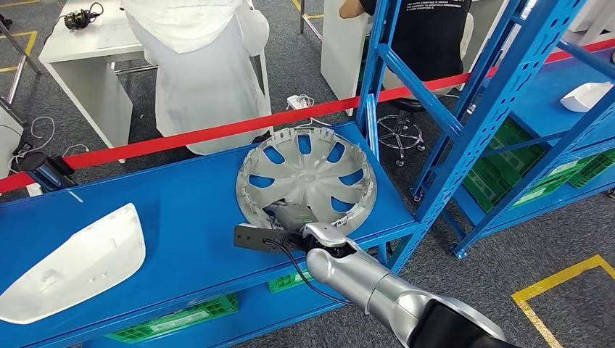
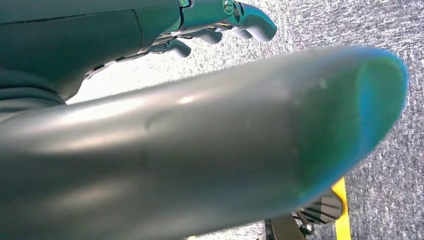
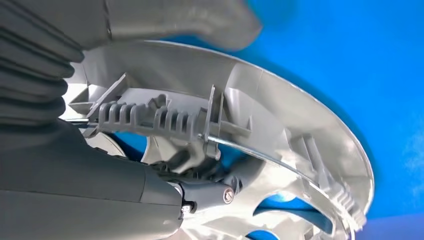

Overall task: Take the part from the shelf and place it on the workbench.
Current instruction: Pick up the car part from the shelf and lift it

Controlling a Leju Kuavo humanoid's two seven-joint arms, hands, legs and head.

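Observation:
A round grey wheel cover (image 1: 308, 170) lies inner side up on the blue shelf (image 1: 188, 210), close to its right end. My right hand (image 1: 290, 216) is at the cover's near rim. In the right wrist view the thumb (image 3: 200, 20) lies over the outside of the rim while the dark fingers (image 3: 210, 192) reach inside the wheel cover (image 3: 300, 125), so the hand grips the rim. My left hand (image 2: 220, 20) hangs over grey floor with its fingers loosely apart, holding nothing.
A white panel (image 1: 72, 264) lies on the shelf's left part. Blue uprights (image 1: 450, 123) stand right of the cover, with a second shelf and another white part (image 1: 584, 96) beyond. A red tape (image 1: 217, 130) runs behind; a person in white (image 1: 203, 65) stands past it. Green crates (image 1: 174, 319) sit below.

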